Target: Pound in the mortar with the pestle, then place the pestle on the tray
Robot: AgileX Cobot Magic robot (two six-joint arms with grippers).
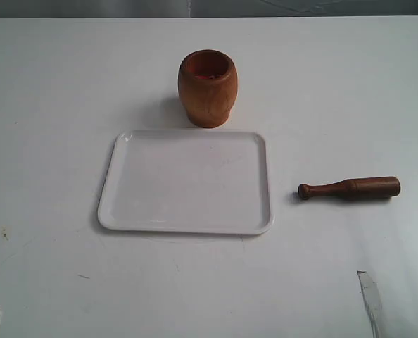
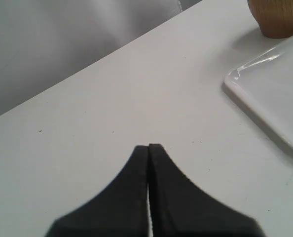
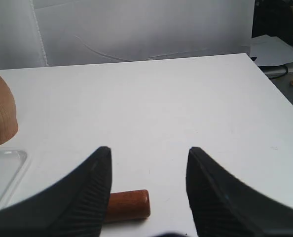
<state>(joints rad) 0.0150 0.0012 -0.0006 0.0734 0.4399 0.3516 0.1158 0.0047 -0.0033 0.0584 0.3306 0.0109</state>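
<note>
The mortar (image 1: 207,87) stands upright behind the white tray (image 1: 186,182), its reddish inside showing. To the tray's right the dark pestle (image 1: 350,188) lies flat on the table, knob toward the tray. Neither gripper shows in the exterior view. My right gripper (image 3: 149,150) is open above the table; the pestle's thick end (image 3: 128,205) lies between its fingers, near one finger (image 3: 82,192), untouched. The mortar's side (image 3: 0,116) and a tray corner (image 3: 3,170) sit at that view's edge. My left gripper (image 2: 149,146) is shut on nothing, over bare table near a tray corner (image 2: 270,96) and the mortar's foot (image 2: 279,19).
A white table (image 1: 54,105) carries everything. Its far edge meets a grey backdrop (image 1: 209,7). In the right wrist view the table's side edge (image 3: 279,84) drops off toward clutter and papers beyond. Small scuffed marks lie at the table's front corners (image 1: 369,296).
</note>
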